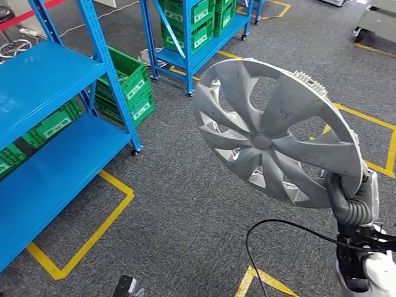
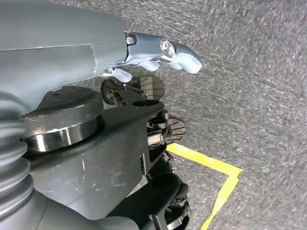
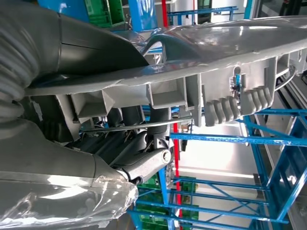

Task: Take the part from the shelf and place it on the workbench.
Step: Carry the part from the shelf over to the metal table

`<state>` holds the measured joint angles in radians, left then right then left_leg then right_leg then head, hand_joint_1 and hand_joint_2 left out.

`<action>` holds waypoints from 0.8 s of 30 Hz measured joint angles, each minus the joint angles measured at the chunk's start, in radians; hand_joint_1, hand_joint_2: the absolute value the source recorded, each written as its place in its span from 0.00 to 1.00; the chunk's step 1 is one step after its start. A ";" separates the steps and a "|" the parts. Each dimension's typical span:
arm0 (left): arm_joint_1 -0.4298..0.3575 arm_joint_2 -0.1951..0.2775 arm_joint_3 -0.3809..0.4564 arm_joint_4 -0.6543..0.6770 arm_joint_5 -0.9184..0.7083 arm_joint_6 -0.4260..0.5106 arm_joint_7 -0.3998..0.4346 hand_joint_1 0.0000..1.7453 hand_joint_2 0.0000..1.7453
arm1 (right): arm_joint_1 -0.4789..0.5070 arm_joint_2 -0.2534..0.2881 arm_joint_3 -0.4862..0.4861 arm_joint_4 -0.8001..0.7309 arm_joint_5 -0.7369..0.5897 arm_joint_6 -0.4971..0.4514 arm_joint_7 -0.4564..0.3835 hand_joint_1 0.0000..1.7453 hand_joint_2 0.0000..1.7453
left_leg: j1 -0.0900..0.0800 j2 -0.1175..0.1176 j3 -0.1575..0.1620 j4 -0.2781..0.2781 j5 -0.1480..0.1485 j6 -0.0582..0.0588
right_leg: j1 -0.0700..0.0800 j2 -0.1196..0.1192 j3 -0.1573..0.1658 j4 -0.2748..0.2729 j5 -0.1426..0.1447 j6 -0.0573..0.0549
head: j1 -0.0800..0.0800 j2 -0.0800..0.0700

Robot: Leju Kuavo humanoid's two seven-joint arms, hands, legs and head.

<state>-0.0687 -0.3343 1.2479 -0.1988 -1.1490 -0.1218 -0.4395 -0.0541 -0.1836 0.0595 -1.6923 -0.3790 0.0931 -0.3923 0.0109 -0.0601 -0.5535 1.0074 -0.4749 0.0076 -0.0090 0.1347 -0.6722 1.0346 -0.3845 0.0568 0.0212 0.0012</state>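
1. So, op: the part is a silver hubcap (image 1: 275, 133), held up in the air by the R hand (image 1: 352, 201) at its lower edge, well clear of the blue shelf (image 1: 51, 124).
2. You see the hubcap face-on from the head cam, tilted, spokes twisting out from a small center hub; plastic clip teeth show along its upper rim.
3. R hand state: grasping the hubcap rim. In the R wrist cam the rim (image 3: 203, 81) runs across the frame w/ the thick grey thumb on one face and the darker fingers (image 3: 145, 163) curled under the ribbed back side.
4. L hand (image 2: 159, 52): hangs low over the grey carpet (image 2: 260, 86), holds nothing, fingers extended and apart, i.e. released.
5. Rel. to the blue shelf: both of its decks in view are bare blue boards; it stands on castors inside a yellow floor line (image 1: 88, 238).
6. Green crates (image 1: 128, 86) sit stacked on the floor just behind the blue shelf's upright; more green crates (image 1: 44, 127) show behind it, between its decks.
7. A 2nd blue rack (image 1: 196, 37) loaded w/ green crates stands farther back from the blue shelf, beyond the hubcap's top edge.
8. A black cable (image 1: 280, 226) loops below the hubcap, near the R wrist.
9. Workbench: can't tell where it is from these cams.
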 joint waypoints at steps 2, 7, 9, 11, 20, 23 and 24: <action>0.000 -0.001 0.000 0.000 0.000 0.000 0.000 0.00 1.00 | -0.004 0.001 0.000 0.001 0.000 0.000 0.000 1.00 1.00 | 0.002 0.030 0.001 -0.003 0.003 0.008 | 0.004 -0.068 -0.039 0.078 -0.046 0.010 | 0.010 0.000; 0.005 0.002 0.001 0.000 0.000 0.000 0.001 0.00 1.00 | -0.008 0.003 0.005 0.007 0.002 -0.002 0.000 1.00 1.00 | -0.002 0.104 0.004 -0.003 -0.004 0.008 | -0.003 -0.137 -0.098 0.241 -0.102 0.022 | 0.016 0.000; 0.004 0.001 0.001 0.000 0.000 0.000 0.002 0.00 1.00 | -0.010 0.004 0.006 0.009 0.007 -0.009 -0.002 1.00 1.00 | -0.003 0.127 0.012 -0.003 -0.011 0.002 | 0.000 -0.170 -0.019 0.107 -0.049 0.021 | 0.017 0.000; 0.003 0.001 0.001 0.000 -0.001 0.001 0.003 0.00 1.00 | -0.014 0.004 0.008 0.010 0.010 -0.017 -0.007 1.00 1.00 | -0.010 0.146 0.018 -0.002 -0.017 -0.008 | 0.005 -0.200 0.035 0.014 -0.028 0.008 | 0.016 0.000; 0.007 0.001 -0.032 0.000 -0.068 0.006 0.011 0.00 1.00 | 0.211 0.019 -0.150 -0.107 -0.048 0.076 -0.072 1.00 1.00 | -0.009 0.071 -0.096 0.248 -0.157 -0.030 | 0.004 -0.119 0.038 -0.005 -0.030 -0.038 | 0.008 0.000; 0.010 0.002 -0.050 0.000 -0.081 0.008 0.014 0.00 1.00 | 0.294 0.055 -0.307 -0.150 -0.070 0.216 -0.035 1.00 1.00 | -0.008 0.057 -0.096 0.218 -0.089 -0.027 | 0.001 -0.071 0.039 -0.005 -0.030 -0.037 | 0.007 0.000; 0.009 0.003 -0.054 0.000 -0.082 0.009 0.014 0.00 1.00 | 0.305 0.066 -0.349 -0.157 -0.069 0.243 -0.022 1.00 1.00 | -0.005 0.034 -0.071 0.156 -0.049 -0.025 | -0.002 -0.051 0.040 -0.004 -0.030 -0.034 | 0.007 0.000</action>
<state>-0.0597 -0.3315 1.1939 -0.1987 -1.2311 -0.1131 -0.4252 0.2508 -0.1176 -0.2896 -1.8493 -0.4484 0.3361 -0.4144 0.0056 -0.0258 -0.6241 1.1637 -0.5236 -0.0178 -0.0106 0.0834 -0.6325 1.0306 -0.4144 0.0226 0.0283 0.0011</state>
